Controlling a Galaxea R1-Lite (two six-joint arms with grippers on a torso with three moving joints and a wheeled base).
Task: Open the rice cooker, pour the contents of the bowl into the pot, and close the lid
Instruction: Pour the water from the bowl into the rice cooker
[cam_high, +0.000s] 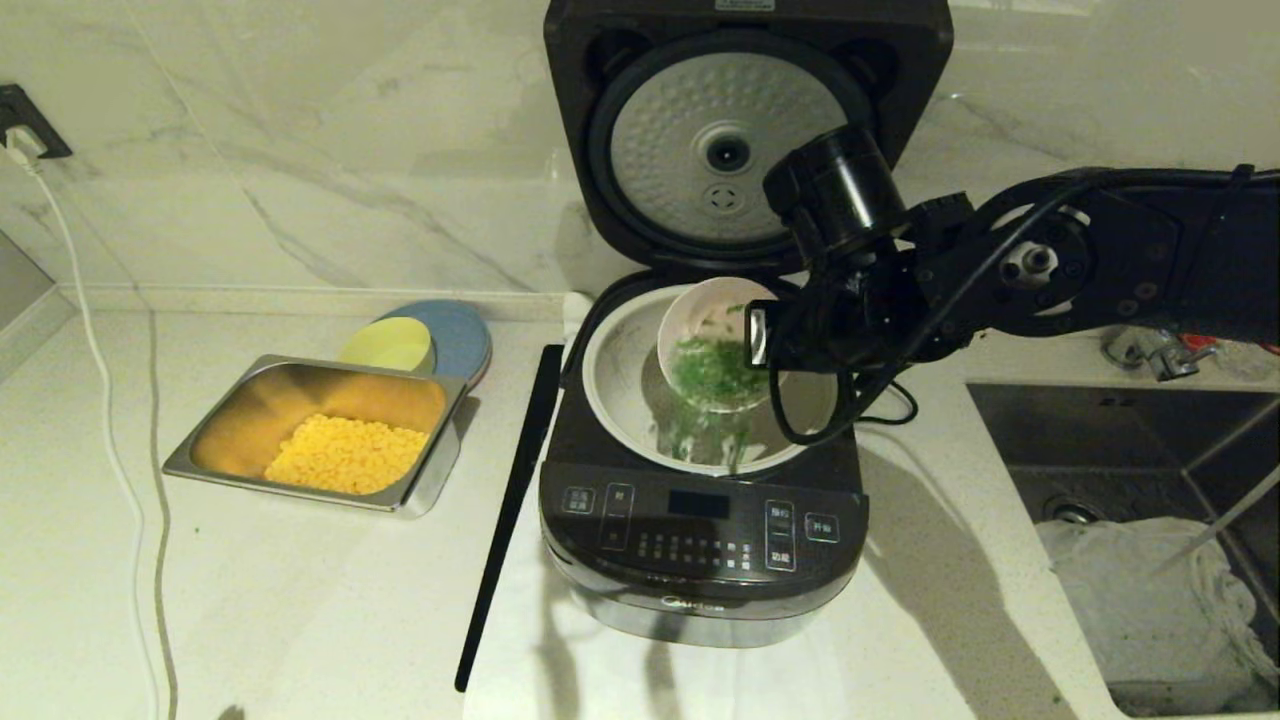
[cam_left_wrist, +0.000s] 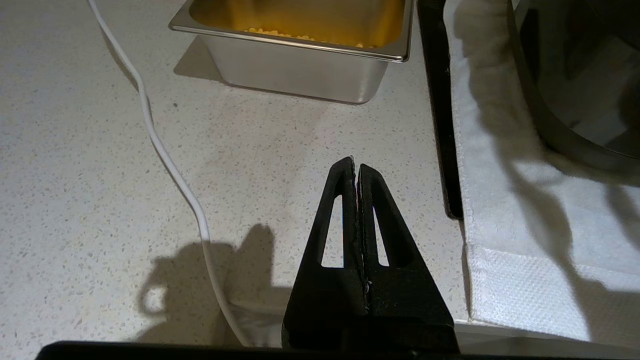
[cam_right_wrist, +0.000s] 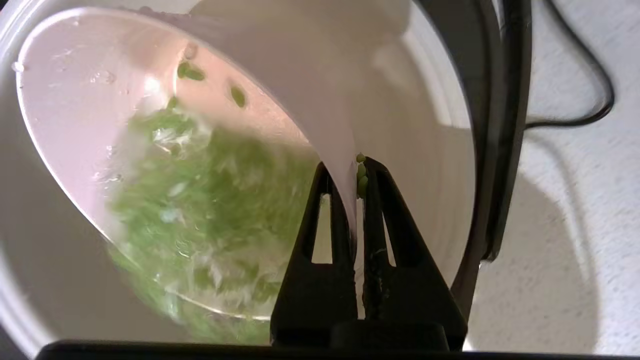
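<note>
**Bowl tipped over the open pot, greens sliding out**

At the centre of the head view, the rice cooker (cam_high: 700, 520) stands with its lid (cam_high: 745, 130) swung upright at the top of the frame, dimpled silver underside facing forward. The right gripper (cam_right_wrist: 356, 172) reaches in from the right and pinches the rim of the small pink-cream bowl (cam_high: 712, 340), one finger inside the wall and one outside, a few green bits caught at the pinch. The bowl is tilted above the cream-white pot (cam_high: 615, 390), and the green chopped contents (cam_high: 715, 375) slide toward its lower edge and spill into the pot.

The bowl looks light and rigid, with a smooth, wet-looking wall, so a rim pinch could slip as the tilt steepens; a firm hold on the wall just below the rim seems the safest place. The damp greens will probably cling and may need a steeper tip.

The left gripper (cam_left_wrist: 356, 170) hangs over the counter near the steel tray (cam_left_wrist: 300, 70), fingers pressed together on nothing.
</note>
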